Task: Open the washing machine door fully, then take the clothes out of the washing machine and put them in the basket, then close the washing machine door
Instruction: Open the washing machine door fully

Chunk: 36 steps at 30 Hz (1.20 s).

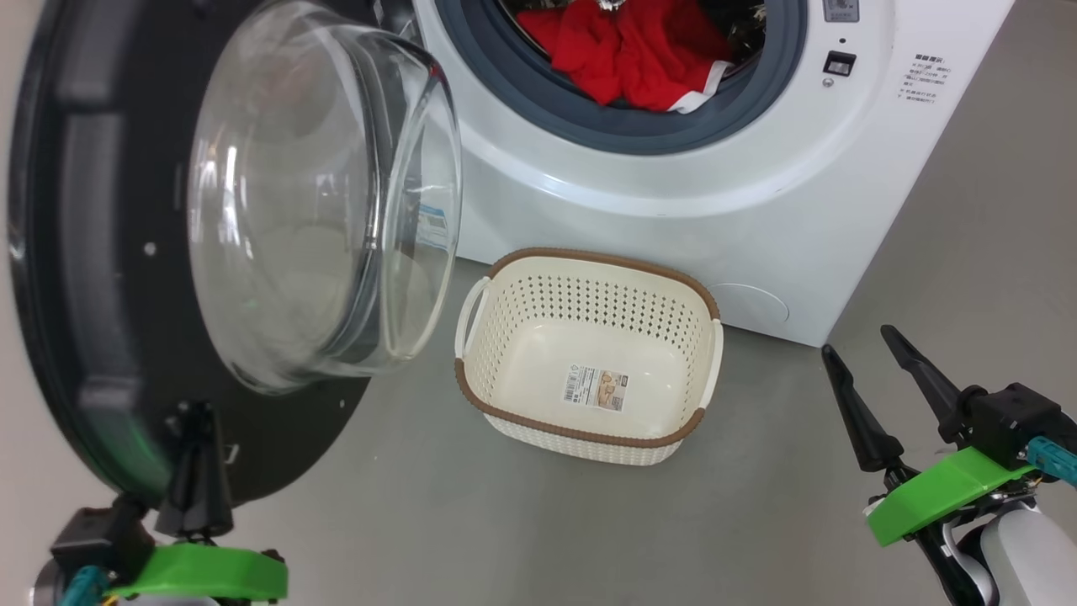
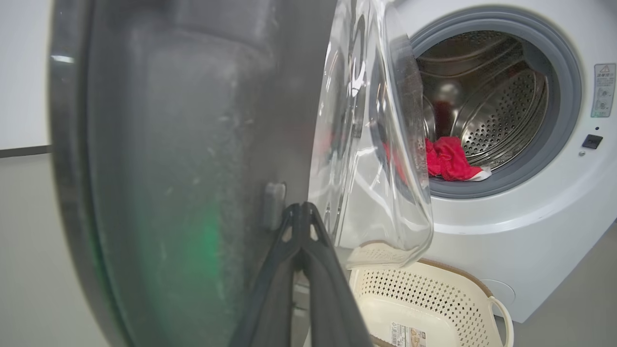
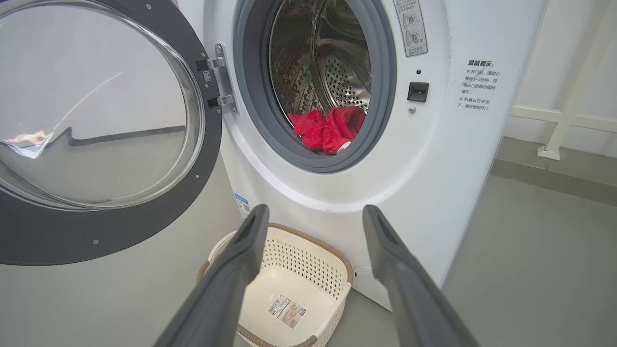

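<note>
The washing machine door (image 1: pixel 101 278) stands swung open on the left, its clear glass bowl (image 1: pixel 320 194) bulging toward the white washing machine (image 1: pixel 639 177). Red clothes (image 1: pixel 639 50) with white trim lie at the drum's front lip, also seen in the wrist views (image 2: pixel 448 159) (image 3: pixel 328 127). The cream basket (image 1: pixel 589 345) sits empty on the floor before the washing machine. My left gripper (image 1: pixel 195 412) is shut, its tips against the door's black inner rim (image 2: pixel 193 144) near the bottom (image 2: pixel 302 207). My right gripper (image 1: pixel 854 341) hangs open at the lower right, apart from everything (image 3: pixel 313 212).
Grey floor (image 1: pixel 757 505) lies around the basket and to the right of the washing machine. A white rail (image 3: pixel 569 96) stands along the wall beyond the machine's right side. The open door takes up the left side.
</note>
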{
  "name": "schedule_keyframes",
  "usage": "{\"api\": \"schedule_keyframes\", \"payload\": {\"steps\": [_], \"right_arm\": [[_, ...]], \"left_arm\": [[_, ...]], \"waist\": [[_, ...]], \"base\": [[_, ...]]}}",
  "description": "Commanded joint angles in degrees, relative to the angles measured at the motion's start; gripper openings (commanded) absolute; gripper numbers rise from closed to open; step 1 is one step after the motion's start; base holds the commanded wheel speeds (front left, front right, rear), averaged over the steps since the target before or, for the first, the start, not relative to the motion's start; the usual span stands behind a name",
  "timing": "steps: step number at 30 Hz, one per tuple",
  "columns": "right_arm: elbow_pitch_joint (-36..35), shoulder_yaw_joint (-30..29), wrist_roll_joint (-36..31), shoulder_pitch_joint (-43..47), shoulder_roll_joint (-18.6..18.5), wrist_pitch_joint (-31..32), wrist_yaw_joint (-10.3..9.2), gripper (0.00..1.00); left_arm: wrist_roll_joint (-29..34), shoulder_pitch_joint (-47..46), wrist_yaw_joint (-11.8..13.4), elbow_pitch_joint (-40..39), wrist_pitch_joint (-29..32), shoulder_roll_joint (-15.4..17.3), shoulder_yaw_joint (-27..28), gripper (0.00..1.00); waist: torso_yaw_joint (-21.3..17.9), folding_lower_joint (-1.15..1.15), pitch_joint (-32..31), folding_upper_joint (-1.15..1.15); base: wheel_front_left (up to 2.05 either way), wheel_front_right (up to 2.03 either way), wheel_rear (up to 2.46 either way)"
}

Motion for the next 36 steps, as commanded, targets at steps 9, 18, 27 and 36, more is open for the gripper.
{"api": "schedule_keyframes", "payload": {"steps": [9, 18, 27, 36], "right_arm": [[-1.9, 1.7, -0.64, -1.61, -1.72, -0.69, 0.09, 1.0], [-2.04, 2.28, -0.8, -2.65, -2.48, -0.69, 0.09, 1.0], [-1.91, 2.64, -0.86, -4.07, -3.25, -0.69, 0.09, 1.0], [-1.8, 3.21, -1.05, -5.96, -4.11, -0.69, 0.09, 1.0]], "left_arm": [[1.2, -6.43, -0.6, 4.58, -0.36, 4.41, 8.84, 0.0], [2.18, -12.25, -1.09, 10.79, -0.36, 6.56, 14.08, 0.0], [3.54, -17.81, -1.6, 16.57, -0.36, 8.65, 18.03, 0.0], [4.91, -24.78, -1.25, 24.21, -0.36, 11.15, 23.18, 0.0]], "waist": [[-0.14, 0.0, 1.27, 0.0], [0.06, 0.0, 3.49, 0.0], [-0.02, 0.0, 6.05, 0.0], [-0.44, 0.0, 8.94, 0.0]], "base": [[0.0, 0.0, 0.0], [0.0, 0.0, 0.0], [0.0, 0.0, 0.0], [0.0, 0.0, 0.0]]}}
